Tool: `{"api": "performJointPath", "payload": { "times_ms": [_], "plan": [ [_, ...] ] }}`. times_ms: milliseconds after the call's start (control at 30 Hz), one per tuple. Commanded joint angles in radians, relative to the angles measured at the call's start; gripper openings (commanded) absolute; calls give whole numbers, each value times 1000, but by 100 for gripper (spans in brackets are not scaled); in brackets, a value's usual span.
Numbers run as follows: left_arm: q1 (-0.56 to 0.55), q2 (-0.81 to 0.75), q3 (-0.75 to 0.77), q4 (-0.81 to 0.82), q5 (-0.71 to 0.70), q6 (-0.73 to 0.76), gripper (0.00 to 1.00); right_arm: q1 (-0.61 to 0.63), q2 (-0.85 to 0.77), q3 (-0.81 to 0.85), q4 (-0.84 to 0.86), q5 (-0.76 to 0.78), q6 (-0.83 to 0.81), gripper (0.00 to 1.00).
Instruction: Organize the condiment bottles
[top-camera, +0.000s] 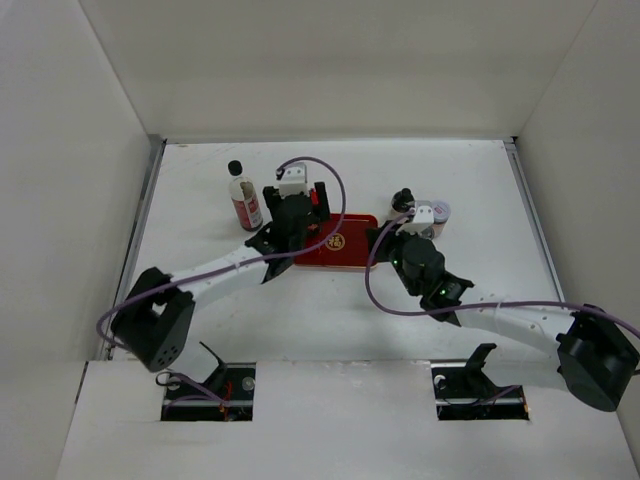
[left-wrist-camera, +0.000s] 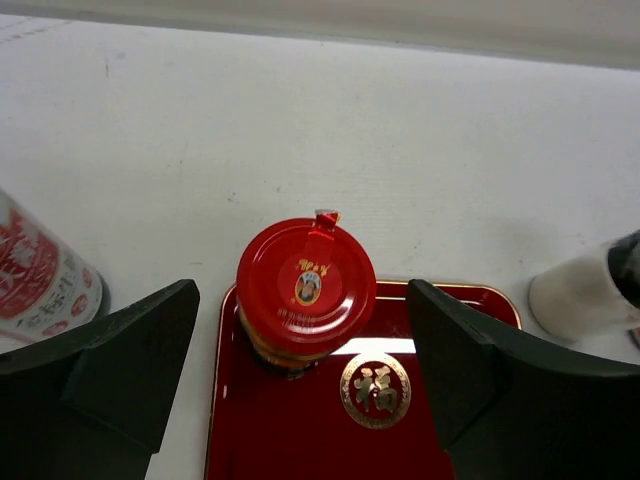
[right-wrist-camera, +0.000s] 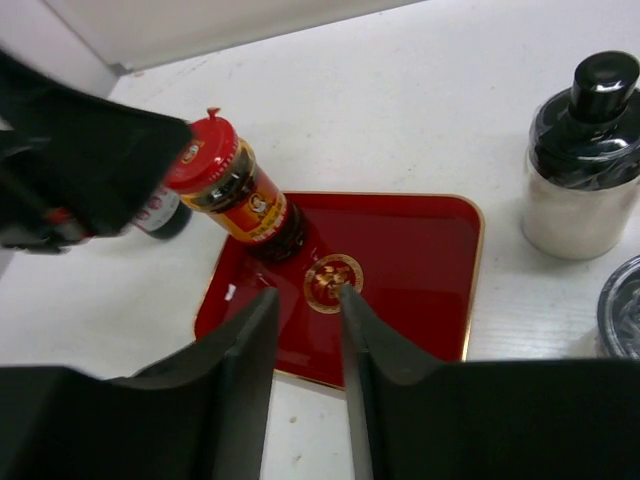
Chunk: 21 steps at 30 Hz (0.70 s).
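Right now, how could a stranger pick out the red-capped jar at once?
Find the flat red tray in the middle of the white table. The jar stands in its corner nearest the tall slim bottle. Only it has a red cap, and only it is on the tray.

Bright, even light falls from above on the white desk (top-camera: 300, 320); the top view is a little soft, with only faint shadows beside the arms. In the left wrist view a white strip of glare lies on the red tray (left-wrist-camera: 260, 430) just right of the red-capped jar (left-wrist-camera: 306, 285). The fingers (left-wrist-camera: 120, 370) of the left claw (left-wrist-camera: 302, 300) are dark and soft-edged. In the right wrist view the fingers (right-wrist-camera: 230, 400) of the right claw (right-wrist-camera: 307, 295) read as flat black, and the black-capped beige bottle (right-wrist-camera: 575, 210) has small highlights on its cap.
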Motion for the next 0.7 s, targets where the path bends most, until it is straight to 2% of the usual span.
{"api": "performJointPath", "payload": {
  "times_ms": [0, 67, 133, 167, 200, 267, 300, 333, 433, 567, 667],
  "plan": [
    [-16, -172, -117, 218, -72, -9, 80, -6, 4, 36, -19, 18, 2, 29],
    [-23, -252, -198, 280, -90, -18, 62, -3, 7, 57, -63, 35, -1, 21],
    [-28, -322, -273, 308, -131, -31, 42, -1, -7, 72, -109, 81, -1, 22],
    [-30, -350, -309, 308, -165, -47, 36, 3, -14, 76, -131, 118, -1, 28],
    [-30, -372, -338, 300, -193, -64, 33, 11, -23, 77, -149, 163, -3, 39],
    [-25, -410, -392, 280, -213, -95, 30, 20, -39, 85, -195, 246, -17, 67],
    [-25, -425, -415, 270, -213, -106, 30, 22, -43, 91, -217, 274, -21, 75],
    [-23, -438, -438, 268, -211, -114, 30, 22, -50, 99, -249, 309, -27, 83],
    [-10, -458, -504, 285, -211, -137, 34, 13, -68, 120, -336, 411, -32, 99],
    [33, -471, -565, 348, -204, -138, 38, -52, -42, 175, -476, 517, -50, 100],
    [39, -484, -588, 391, -179, -129, 41, -102, -37, 181, -541, 532, -46, 100]
  ]
}}
